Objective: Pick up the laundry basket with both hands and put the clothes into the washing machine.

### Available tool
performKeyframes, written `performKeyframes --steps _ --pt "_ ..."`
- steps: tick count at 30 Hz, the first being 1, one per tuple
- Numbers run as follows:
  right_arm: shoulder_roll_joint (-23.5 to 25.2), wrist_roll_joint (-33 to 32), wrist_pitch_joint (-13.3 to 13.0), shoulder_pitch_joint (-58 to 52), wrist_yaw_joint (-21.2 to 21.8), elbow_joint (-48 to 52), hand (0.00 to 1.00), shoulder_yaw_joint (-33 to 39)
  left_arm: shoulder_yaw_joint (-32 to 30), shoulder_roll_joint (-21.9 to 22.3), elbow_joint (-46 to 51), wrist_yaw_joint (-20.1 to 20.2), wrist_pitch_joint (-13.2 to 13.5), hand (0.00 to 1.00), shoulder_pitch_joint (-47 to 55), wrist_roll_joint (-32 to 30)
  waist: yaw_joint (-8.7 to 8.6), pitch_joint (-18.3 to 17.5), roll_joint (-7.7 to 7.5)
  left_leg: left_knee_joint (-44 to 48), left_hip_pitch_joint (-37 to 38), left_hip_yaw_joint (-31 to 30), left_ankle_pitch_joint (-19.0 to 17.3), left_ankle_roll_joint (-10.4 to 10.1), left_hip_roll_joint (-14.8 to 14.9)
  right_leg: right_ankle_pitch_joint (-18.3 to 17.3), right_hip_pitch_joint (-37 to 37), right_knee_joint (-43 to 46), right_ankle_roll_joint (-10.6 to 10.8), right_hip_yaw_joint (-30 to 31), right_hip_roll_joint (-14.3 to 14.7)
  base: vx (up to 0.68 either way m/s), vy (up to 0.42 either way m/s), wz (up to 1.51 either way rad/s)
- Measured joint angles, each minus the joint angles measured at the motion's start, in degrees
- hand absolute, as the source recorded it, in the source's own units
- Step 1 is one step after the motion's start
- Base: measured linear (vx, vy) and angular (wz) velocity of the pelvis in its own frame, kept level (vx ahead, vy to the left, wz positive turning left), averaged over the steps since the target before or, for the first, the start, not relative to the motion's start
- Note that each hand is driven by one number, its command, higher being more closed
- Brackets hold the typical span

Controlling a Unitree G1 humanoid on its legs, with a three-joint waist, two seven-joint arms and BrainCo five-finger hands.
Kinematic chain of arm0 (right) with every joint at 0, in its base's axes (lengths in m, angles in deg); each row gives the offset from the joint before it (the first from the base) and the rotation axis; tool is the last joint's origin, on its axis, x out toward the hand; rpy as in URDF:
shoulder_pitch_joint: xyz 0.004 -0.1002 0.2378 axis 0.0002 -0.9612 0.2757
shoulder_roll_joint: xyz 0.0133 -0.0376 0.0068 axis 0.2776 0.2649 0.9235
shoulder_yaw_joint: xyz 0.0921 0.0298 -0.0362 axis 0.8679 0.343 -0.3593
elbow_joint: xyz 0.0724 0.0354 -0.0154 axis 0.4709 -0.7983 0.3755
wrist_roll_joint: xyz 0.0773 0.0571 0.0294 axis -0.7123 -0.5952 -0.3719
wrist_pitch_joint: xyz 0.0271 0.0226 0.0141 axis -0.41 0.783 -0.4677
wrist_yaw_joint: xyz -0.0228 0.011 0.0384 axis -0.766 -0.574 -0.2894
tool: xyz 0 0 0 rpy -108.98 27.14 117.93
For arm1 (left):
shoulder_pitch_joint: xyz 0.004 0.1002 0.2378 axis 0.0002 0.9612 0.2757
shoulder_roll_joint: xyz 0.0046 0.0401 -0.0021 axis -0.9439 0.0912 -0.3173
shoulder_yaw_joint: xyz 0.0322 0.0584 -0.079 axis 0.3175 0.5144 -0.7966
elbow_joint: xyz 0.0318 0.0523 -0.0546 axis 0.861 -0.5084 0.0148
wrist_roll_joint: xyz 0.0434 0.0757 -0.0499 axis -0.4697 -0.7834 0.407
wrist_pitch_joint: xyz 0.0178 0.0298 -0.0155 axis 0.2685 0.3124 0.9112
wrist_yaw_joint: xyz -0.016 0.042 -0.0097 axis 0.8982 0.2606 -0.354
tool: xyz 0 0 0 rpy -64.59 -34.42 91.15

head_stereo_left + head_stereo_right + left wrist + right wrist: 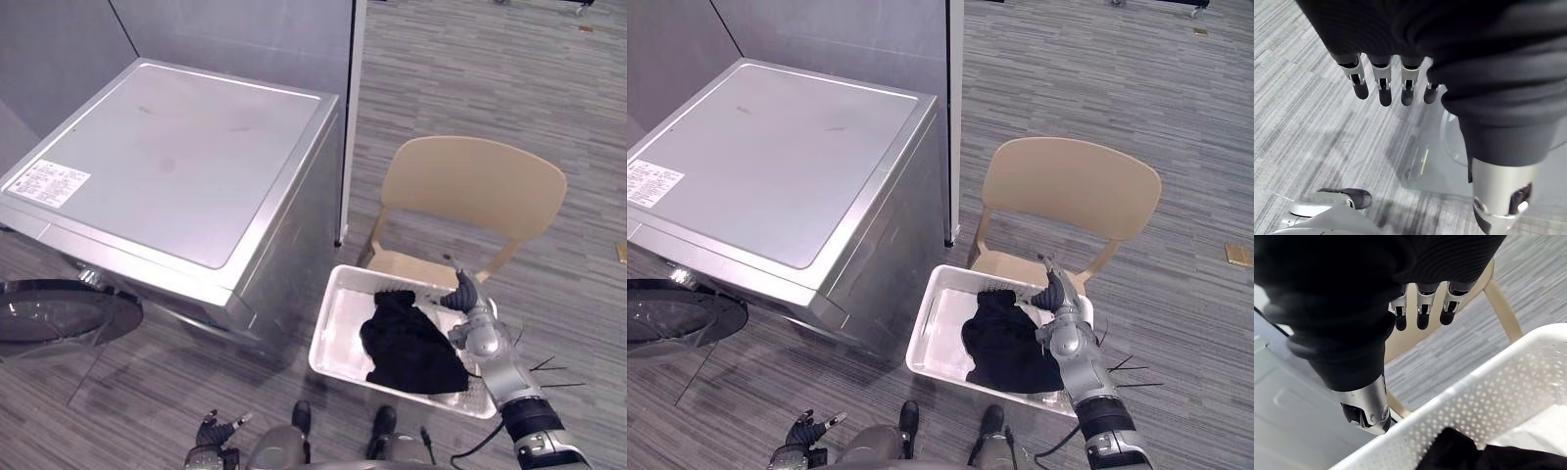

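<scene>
Where clothes (411, 348) lie, basket (338, 323) floor partly hidden

We see our right arm (509, 384) enter the head view at 5 o'clock and reach up toward 11 o'clock, its silver forearm stretched out almost straight. Our right hand (463, 296) sits at 4 o'clock from the view's centre, pointing toward 11 o'clock. From the wrist, its fingers (1422, 313) run straight in a row and its thumb (1367, 406) stands apart; they grip nothing. Our left hand (212, 433) hangs low at 7 o'clock by the bottom edge. Its fingers (1383, 87) are straight and relaxed, its thumb (1498, 196) held off to one side, empty.
</scene>
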Motion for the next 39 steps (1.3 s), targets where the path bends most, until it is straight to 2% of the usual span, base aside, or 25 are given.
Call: performKeyframes --steps 4,8,12,13,17,18,24,30,33,36,39 --pt "-0.23 2.03 0.42 4.43 -0.11 -9.48 0.0 -1.73 1.57 -0.4 0.07 -0.07 0.7 0.0 -1.1 0.06 -0.05 3.35 0.97 1.54 -4.47 -0.12 -0.13 -0.42 -0.83 0.0 -4.83 2.51 -0.07 0.05 -1.28 -0.18 0.034 0.02" --pt "-0.85 3.15 2.67 10.41 -0.34 -16.56 0.0 -2.77 1.63 -0.56 0.09 -0.43 1.18 0.0 -4.77 0.63 0.33 8.6 2.18 2.58 -9.09 -0.16 0.11 -0.75 -1.17 0.02 -10.03 5.32 -0.14 -0.02 -2.79 -0.14 0.008 0.05" --pt "-2.21 4.37 3.78 14.83 -1.53 -17.67 0.0 -3.93 1.76 -0.74 1.44 -1.38 1.46 0.0 -8.46 1.28 1.33 11.45 2.37 4.35 -14.29 -0.06 1.39 -0.96 -1.11 -1.24 -16.45 10.46 -1.69 -0.46 -3.97 -0.06 -0.035 0.09" --pt "-2.67 4.76 4.23 16.53 -1.74 -17.99 0.0 -3.98 1.78 -0.74 2.62 -1.58 1.87 0.0 -9.57 2.12 1.38 12.32 2.44 4.24 -15.63 -0.06 2.59 -0.91 -1.1 -1.81 -18.35 12.04 -1.96 -0.8 -4.42 -0.03 -0.071 0.22" --pt "-3.31 4.81 5.24 20.8 -3.82 -18.45 0.0 -4.44 1.79 -0.74 5.18 -2.64 2.93 0.0 -12.55 4.41 1.42 13.84 2.36 5.06 -20.94 -0.13 3.49 -0.68 -1.14 -3.24 -24.59 16.2 -2.56 -1.45 -5.64 0.0 -0.065 0.18" --pt "-3.63 4.82 5.23 22.03 -4.94 -18.38 1.0 -4.51 1.59 -0.73 5.4 -2.8 3.18 0.0 -13.47 5.22 1.42 14.43 2.39 5.59 -22.11 -0.15 3.51 -0.67 -1.12 -3.57 -25.75 17.18 -2.83 -1.53 -5.83 0.03 -0.06 0.09" --pt "-5.53 3.32 5.35 27.07 -7.56 -17.21 1.0 -5.0 -1.34 -0.38 7.2 -3.96 3.46 0.0 -16.25 8.09 1.45 14.72 2.29 6.49 -25.27 -1.16 3.5 -0.66 -1.15 -5.59 -28.8 20.18 -3.44 -2.86 -6.72 0.04 -0.059 0.14" --pt "-4.39 -3.78 5.28 26.21 -7.15 -12.83 1.0 -5.0 -3.51 0.26 7.57 -4.12 3.45 0.0 -16.24 9.61 2.72 15.46 1.74 8.94 -24.72 -0.74 2.82 -0.55 -0.55 -7.24 -27.56 21.87 -3.79 -3.16 -6.58 0.05 -0.065 0.02" --pt "-2.42 -5.73 5.33 22.07 -6.5 -4.11 1.0 -3.94 -3.51 1.38 7.74 -4.07 3.31 0.0 -15.65 9.61 2.89 16.18 1.19 10.39 -22.2 -0.09 1.23 -0.47 0.29 -7.51 -24.25 21.29 -3.7 -3.15 -5.73 0.03 -0.039 -0.1" --pt "-0.14 -7.36 5.21 15.75 -6.92 7.88 1.0 0.29 -3.46 2.99 9.09 -3.99 2.98 0.0 -14.44 9.56 2.7 16.23 1.04 10.01 -17.78 0.33 0.31 -0.26 0.43 -8.21 -19.72 20.15 -2.84 -2.97 -5.41 0.01 0.017 -0.06" --pt "3.43 -9.45 4.83 10.46 -7.97 16.83 1.0 4.37 -3.46 2.58 9.72 -3.91 2.78 0.0 -11.8 9.3 1.78 15.22 -0.17 7.79 -13.32 1.38 0.15 -0.24 0.57 -8.47 -16.18 18.42 -2.33 -2.24 -4.72 0.01 0.032 -0.14"
